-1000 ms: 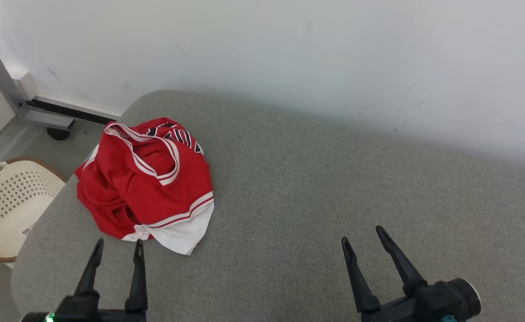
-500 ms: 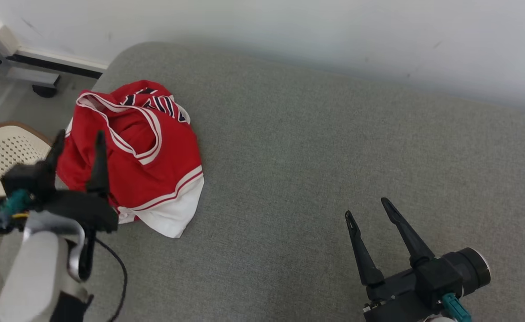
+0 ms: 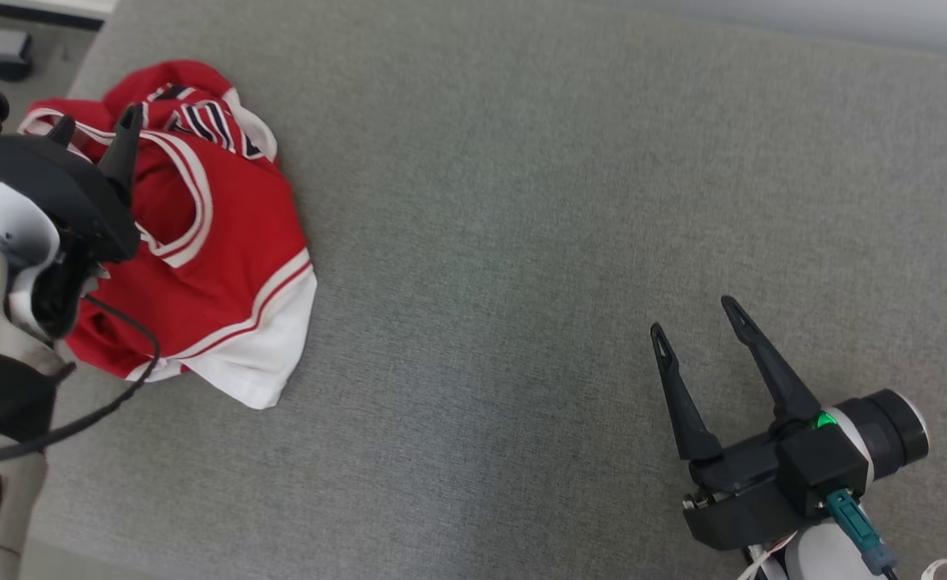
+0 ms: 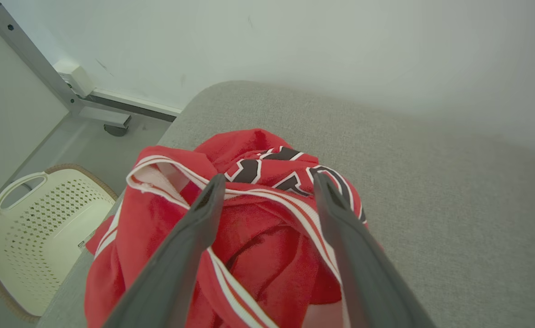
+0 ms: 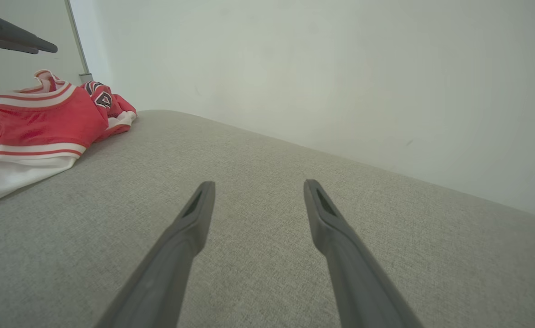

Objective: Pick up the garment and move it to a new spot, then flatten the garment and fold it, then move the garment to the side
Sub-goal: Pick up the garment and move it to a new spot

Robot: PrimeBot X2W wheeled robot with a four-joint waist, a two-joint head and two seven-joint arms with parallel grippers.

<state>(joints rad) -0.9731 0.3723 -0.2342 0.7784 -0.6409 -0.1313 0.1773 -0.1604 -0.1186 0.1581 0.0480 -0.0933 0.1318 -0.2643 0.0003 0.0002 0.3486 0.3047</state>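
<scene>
Garment (image 3: 223, 242) = red jersey, white trim, dark lettering, white lower panel. It lies crumpled in a heap at the far left corner of the grey upholstered surface (image 3: 521, 201), close to its left edge. Left pincer (image 3: 96, 121) is over the heap with its fingers apart and nothing between them. In the left wrist view the left pincer (image 4: 268, 178) has its tips framing the striped opening of the garment (image 4: 267, 255) and pointing at the lettering; can't tell whether the tips touch the cloth. A black cable hangs off the left forearm across the near edge of the jersey. Right pincer (image 3: 692, 316) is at the near right, fingers spread and empty, over bare grey fabric and well apart from the jersey. The right wrist view shows the right pincer (image 5: 259, 183) aimed along the surface toward the white wall (image 5: 340, 68), with the garment (image 5: 35, 123) off to its left. A cream perforated basket (image 4: 44, 214) sits on the floor left of the surface, below the jersey's corner. A grey metal frame (image 4: 35, 59) stands against the wall behind the basket.
</scene>
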